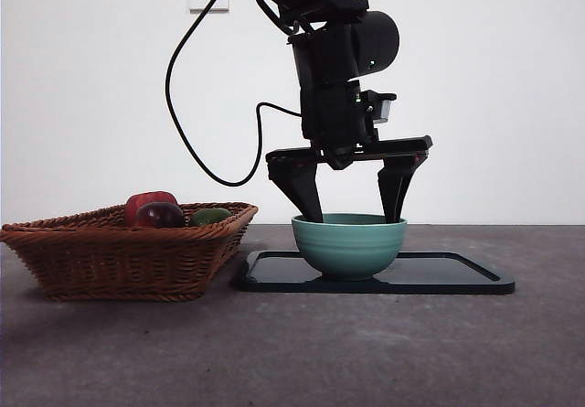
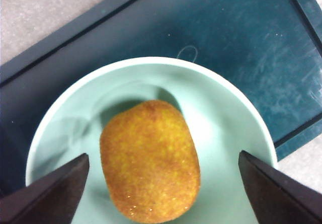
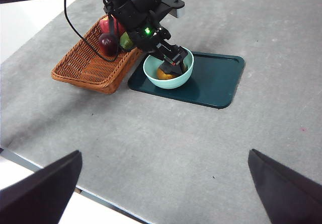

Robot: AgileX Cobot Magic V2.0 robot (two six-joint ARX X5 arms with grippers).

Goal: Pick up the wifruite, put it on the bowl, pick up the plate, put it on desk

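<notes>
Fruit [image 2: 149, 161] lay on the bottom of the green bowl [image 2: 226, 108], so the first half of my job looked done. My left gripper [image 2: 161, 183] hung just inside the rim with its jaws wide apart, one on either side of the fruit and touching nothing. The bowl stood on the dark tray [image 1: 457, 274], right of the wicker basket [image 1: 128, 251]; that tray was not yet lifted and set on the bench [image 1: 292, 352]. My right gripper [image 3: 161, 183] waited open, well back. Only my wrist views showed the fruit; from the front the bowl's wall hid it.
</notes>
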